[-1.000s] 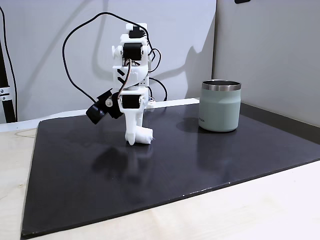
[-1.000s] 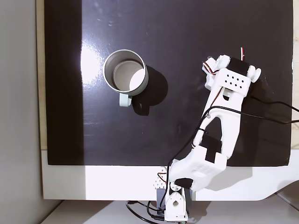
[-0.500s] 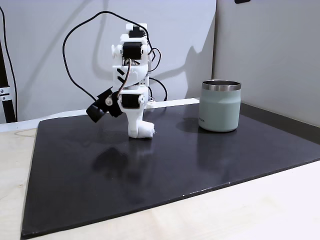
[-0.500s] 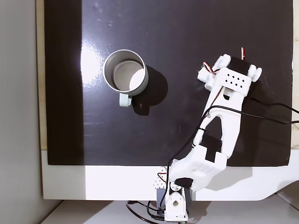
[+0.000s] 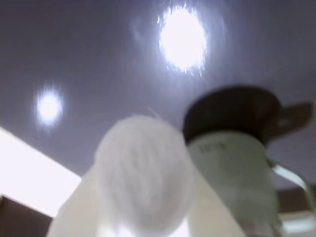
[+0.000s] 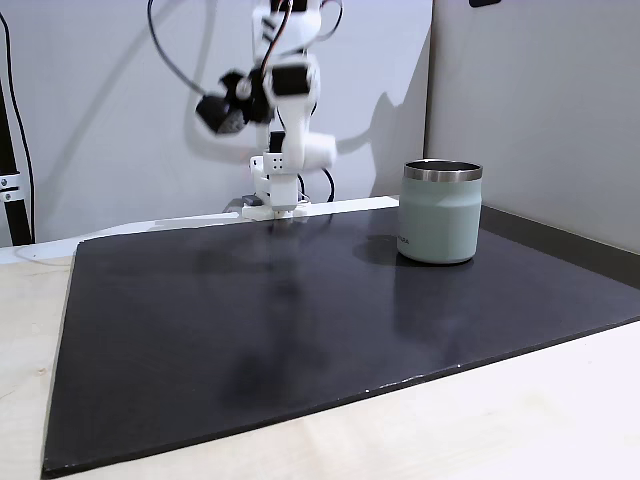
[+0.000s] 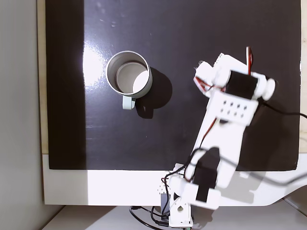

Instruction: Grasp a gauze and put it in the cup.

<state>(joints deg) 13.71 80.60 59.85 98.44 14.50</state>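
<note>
A large black mat (image 6: 330,320) covers most of a pale wooden table (image 6: 520,420), and in a fixed view from the side the white arm (image 6: 285,120) rises from the far edge of the mat, its upper part blurred and lifted well clear of the surface. In a fixed view from above, the arm (image 7: 225,129) reaches from its base at the near edge toward the far right part of the mat. The cup (image 6: 441,212), pale sage green with a shiny steel rim, stands upright on the mat to the right of the arm in the side view; seen from above, the cup (image 7: 120,86) sits to the left of the arm, well apart from it. In the wrist view the cup (image 5: 237,177) appears just right of the gripper (image 5: 143,217), whose pale fingers (image 5: 74,207) flank and pinch the gauze (image 5: 143,173), a blurred white roll seen end-on. The gauze is held above the mat, short of the cup.
</note>
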